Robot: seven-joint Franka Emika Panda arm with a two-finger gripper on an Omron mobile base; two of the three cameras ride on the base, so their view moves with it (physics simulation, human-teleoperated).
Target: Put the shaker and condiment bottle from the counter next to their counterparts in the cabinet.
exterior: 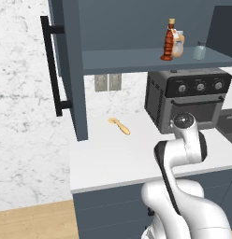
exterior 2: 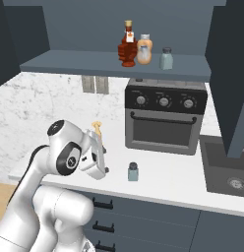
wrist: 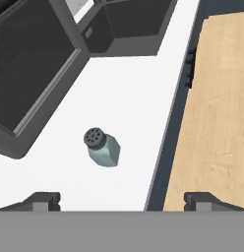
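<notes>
1. Claw (wrist: 122,201) spread as wide as it goes, empty, hanging above the counter (wrist: 134,88); two dark fingertips (wrist: 43,201) rose at lower left and lower right of the hand view, nothing between them. In the right base view, sat left of centre (exterior 2: 97,165), pointed right and tilted down from the white arm's wrist.
2. Shaker (wrist: 102,147) stood upright on the white slab, just above and left of the midpoint between the tips in the hand view, grey perforated cap toward the camera. Not touched. In the right base view, seen lower centre (exterior 2: 133,172), near the counter's front edge, in front of the toaster oven (exterior 2: 165,115).
3. Condiment bottle (exterior 2: 127,44) already on the cabinet (exterior 2: 114,65) shelf at upper centre, touching or just beside the pale orange bottle (exterior 2: 145,49); second shaker (exterior 2: 166,58) stood a little right of those.
4. Judged as first half done, second half opening: bottle placed, shaker pick-up in approach.
5. Next move, as a guess: shift slightly to centre the shaker between the fingers, descend straight down, pinch the glass body below the cap. Then lift up to the shelf and set down beside the shelf shaker.
6. Risk judged: small squat thing near the counter's edge, easily knocked over or off by an off-centre finger.
7. Wooden utensil (exterior: 119,126) lay further back on the counter, mid-left in the left base view; open cabinet door with black bar handle (exterior: 51,72) at upper left.
</notes>
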